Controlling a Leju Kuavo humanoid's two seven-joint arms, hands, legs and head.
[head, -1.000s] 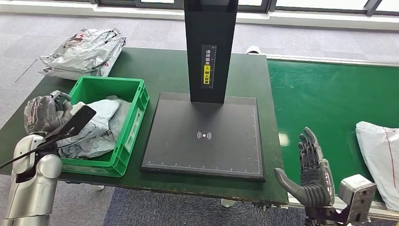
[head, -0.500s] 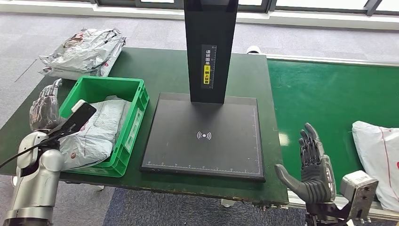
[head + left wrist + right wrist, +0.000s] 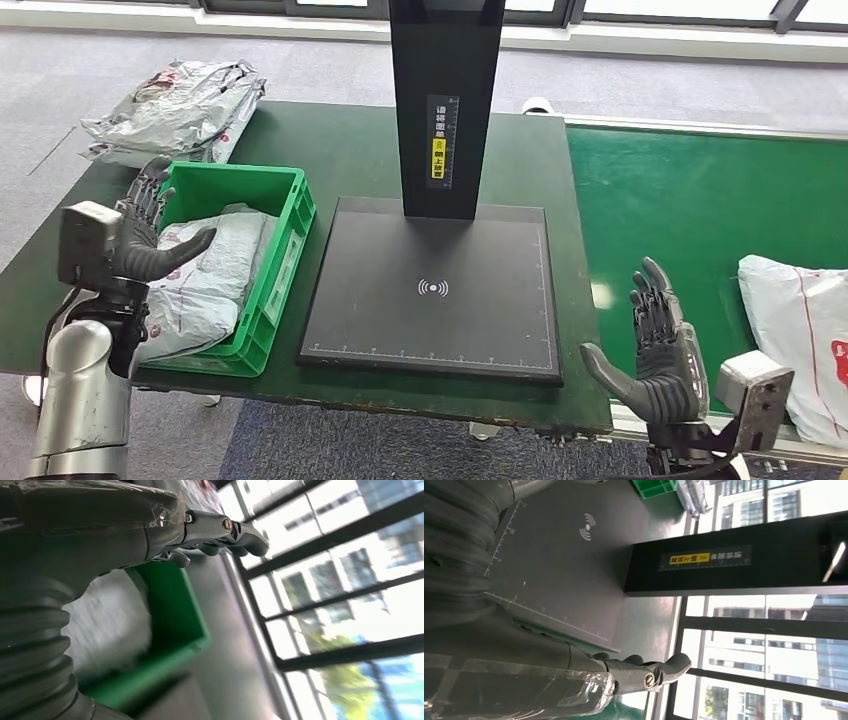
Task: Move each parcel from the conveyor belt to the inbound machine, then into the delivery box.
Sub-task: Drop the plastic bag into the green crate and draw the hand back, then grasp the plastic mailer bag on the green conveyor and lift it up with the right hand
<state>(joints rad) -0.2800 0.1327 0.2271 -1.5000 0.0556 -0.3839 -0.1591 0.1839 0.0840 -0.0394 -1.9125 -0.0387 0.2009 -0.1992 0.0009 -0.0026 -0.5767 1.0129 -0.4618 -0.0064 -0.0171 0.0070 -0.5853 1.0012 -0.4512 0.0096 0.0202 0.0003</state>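
A white parcel (image 3: 800,345) lies on the green conveyor belt (image 3: 700,210) at the right edge. My right hand (image 3: 655,350) hovers open, fingers spread upward, over the belt's near edge, left of that parcel and apart from it. The black inbound machine has a flat scan pad (image 3: 435,290) and a tall post (image 3: 440,100); the pad (image 3: 554,555) also appears in the right wrist view. A green delivery box (image 3: 285,255) holds grey parcels (image 3: 205,275). My left hand (image 3: 150,235) is open at the box's left rim, holding nothing. The box (image 3: 172,610) is blurred in the left wrist view.
A heap of grey parcels (image 3: 180,110) lies at the table's far left corner. The dark green table (image 3: 340,150) carries the box and machine. Grey carpet floor lies beyond, with windows along the far wall.
My left hand has turned and moved right to the box's left rim, fingers spreading open. The white parcel has shifted left on the belt. My right hand has barely moved.
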